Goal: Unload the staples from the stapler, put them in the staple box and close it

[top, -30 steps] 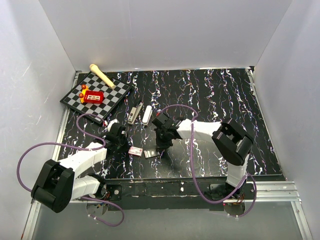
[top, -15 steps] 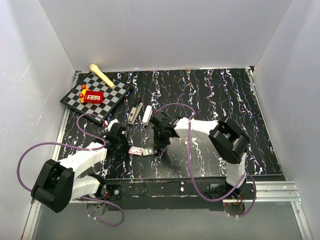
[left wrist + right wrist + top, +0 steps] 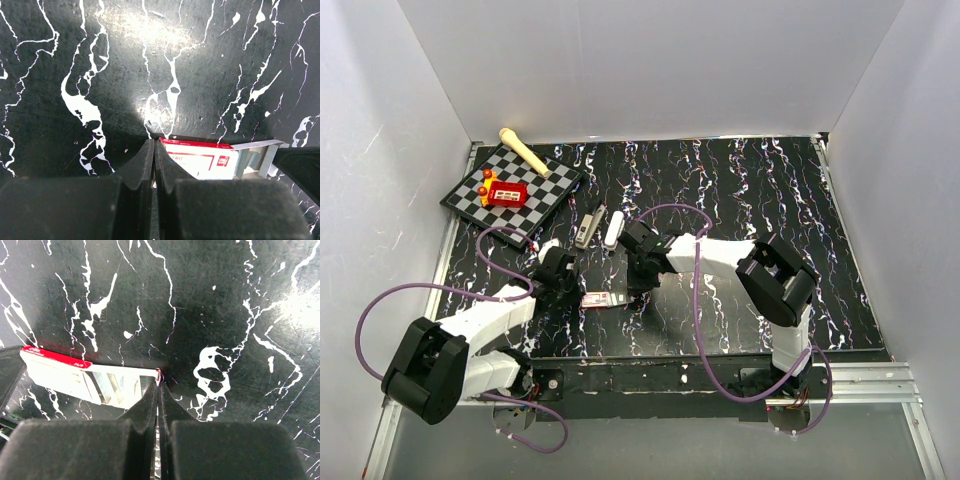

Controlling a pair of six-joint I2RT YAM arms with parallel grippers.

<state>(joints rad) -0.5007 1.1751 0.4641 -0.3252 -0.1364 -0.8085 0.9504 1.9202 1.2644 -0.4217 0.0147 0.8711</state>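
**Top external view.** One black marbled table [image 3: 750,200] carries two arms. One stapler [image 3: 586,228] lies left of the table's middle, beyond both grippers and held by neither. One white stick [image 3: 612,230] lies just beside it. One chessboard [image 3: 515,190] at the far left corner bears one red toy [image 3: 507,194] and one wooden peg [image 3: 524,150]. One red-and-white box [image 3: 593,298], its one silvery tray [image 3: 615,298] slid out, lies toward the near edge. It sits between the left gripper [image 3: 568,288] and the right gripper [image 3: 632,290].

**Left wrist view.** The left gripper [image 3: 154,147] is pressed together, pinching nothing. The red-and-white box [image 3: 197,160] lies just beside its tip.

**Right wrist view.** The right gripper [image 3: 158,382] is pressed together on nothing, its tip at the end corner of the silvery tray [image 3: 117,387]. The staples are too small to make out.
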